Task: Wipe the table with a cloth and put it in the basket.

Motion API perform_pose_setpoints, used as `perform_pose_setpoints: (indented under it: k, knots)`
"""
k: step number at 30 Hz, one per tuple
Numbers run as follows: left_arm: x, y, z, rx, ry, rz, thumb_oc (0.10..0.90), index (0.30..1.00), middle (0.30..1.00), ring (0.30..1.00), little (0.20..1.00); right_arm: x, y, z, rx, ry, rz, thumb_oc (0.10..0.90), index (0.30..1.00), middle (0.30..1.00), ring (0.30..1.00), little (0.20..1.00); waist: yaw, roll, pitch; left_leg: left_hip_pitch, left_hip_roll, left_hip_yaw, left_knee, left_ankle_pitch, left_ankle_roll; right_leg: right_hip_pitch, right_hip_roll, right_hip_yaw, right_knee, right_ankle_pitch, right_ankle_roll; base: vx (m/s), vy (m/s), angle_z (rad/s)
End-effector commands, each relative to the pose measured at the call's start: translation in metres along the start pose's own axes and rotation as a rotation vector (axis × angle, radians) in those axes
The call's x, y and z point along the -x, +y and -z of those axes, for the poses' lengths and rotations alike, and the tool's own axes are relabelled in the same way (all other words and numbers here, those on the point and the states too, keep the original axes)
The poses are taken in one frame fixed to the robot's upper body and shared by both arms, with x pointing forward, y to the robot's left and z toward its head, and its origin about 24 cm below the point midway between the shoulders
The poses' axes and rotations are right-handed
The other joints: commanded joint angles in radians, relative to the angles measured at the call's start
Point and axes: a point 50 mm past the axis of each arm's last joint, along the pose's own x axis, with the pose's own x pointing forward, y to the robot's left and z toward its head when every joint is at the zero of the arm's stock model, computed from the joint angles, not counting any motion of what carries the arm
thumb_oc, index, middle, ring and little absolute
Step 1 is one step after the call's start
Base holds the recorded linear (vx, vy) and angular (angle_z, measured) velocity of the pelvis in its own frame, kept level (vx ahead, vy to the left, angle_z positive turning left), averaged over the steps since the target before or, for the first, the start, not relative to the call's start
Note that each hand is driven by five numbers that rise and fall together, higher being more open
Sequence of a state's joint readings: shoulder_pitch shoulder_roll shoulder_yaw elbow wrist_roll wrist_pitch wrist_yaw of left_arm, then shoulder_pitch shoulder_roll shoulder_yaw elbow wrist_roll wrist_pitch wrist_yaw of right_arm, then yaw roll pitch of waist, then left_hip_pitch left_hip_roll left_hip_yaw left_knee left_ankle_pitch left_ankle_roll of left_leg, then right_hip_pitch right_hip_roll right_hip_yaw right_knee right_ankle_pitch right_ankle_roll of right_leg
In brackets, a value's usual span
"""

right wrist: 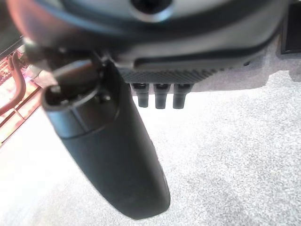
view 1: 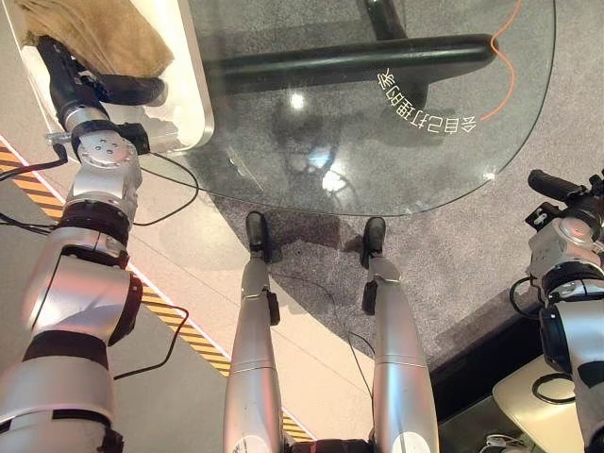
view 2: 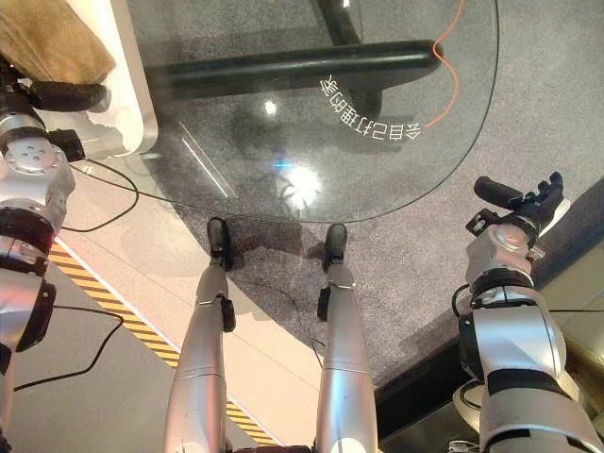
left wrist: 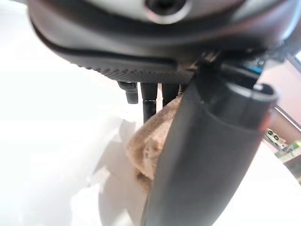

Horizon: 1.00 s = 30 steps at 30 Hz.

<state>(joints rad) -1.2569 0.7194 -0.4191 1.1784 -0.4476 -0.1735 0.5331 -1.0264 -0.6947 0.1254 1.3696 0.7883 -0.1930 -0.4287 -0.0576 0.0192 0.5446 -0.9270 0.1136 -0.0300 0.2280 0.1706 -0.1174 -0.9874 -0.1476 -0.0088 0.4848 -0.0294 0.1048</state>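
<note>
1. Reaching into the white basket (view 1: 193,104) at the far left with the left hand (view 1: 80,80), beside the glass tabletop (view 1: 377,142); sitting there because the basket is where the cloth belongs.
2. Resting inside the basket, at its far end: the tan cloth (view 1: 94,33), touching the left hand, which is lying across its near edge.
3. Showing, in the left wrist view, the cloth (left wrist: 150,150) lying just past the fingers (left wrist: 149,101) and behind the thumb; fingers reaching straight out towards it rather than curling round it, yet likely still gripping rather than letting go, though contact at the tips is too hidden to call.
4. Hanging idle at the near right, well apart from the tabletop and over grey carpet: the right hand (view 2: 524,212), kept clear since one hand is enough for the cloth.
5. Showing, in the right wrist view, the right hand's fingers (right wrist: 160,96) as short stubs at the palm's edge with the thumb standing out, holding nothing; appearing spread, nearly fully open.
6. Judging the task nearly over: cloth already in the basket, tabletop bare of it, leaving only letting go and pulling the left hand out.
</note>
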Motion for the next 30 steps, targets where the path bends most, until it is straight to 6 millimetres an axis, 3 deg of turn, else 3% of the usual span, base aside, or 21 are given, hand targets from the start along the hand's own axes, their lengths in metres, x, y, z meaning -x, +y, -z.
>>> perform_pose_setpoints:
  k: [1,19,30]
  knots:
    - [-0.017,0.05,-0.006,-0.063,-0.034,-0.208,0.8,0.9,0.9,0.9,0.9,-0.011,-0.036,-0.014,0.044,-0.084,0.101,0.8,0.9,0.9,0.9,0.9,0.003,-0.001,-0.025,0.05,-0.075,0.031,0.087,-0.153,0.057,0.111,0.109,-0.065,-0.11,-0.023,-0.055,0.0,0.0,0.0]
    - [-0.011,0.051,0.017,-0.262,0.011,-0.144,0.8,0.9,0.9,0.9,0.9,-0.011,-0.041,-0.01,0.048,-0.089,0.113,0.8,0.9,0.9,0.9,0.9,0.012,0.015,-0.025,0.044,-0.081,0.032,0.102,-0.156,0.063,0.105,0.108,-0.072,-0.092,-0.029,-0.059,0.0,0.0,0.0]
    - [-0.008,0.047,0.025,-0.261,0.062,-0.1,0.8,0.9,0.9,0.9,0.9,-0.01,-0.039,-0.01,0.053,-0.092,0.113,0.8,0.9,0.9,0.9,0.9,0.016,0.025,-0.025,0.034,-0.086,0.027,0.105,-0.155,0.065,0.093,0.109,-0.074,-0.088,-0.03,-0.062,0.0,0.0,0.0]
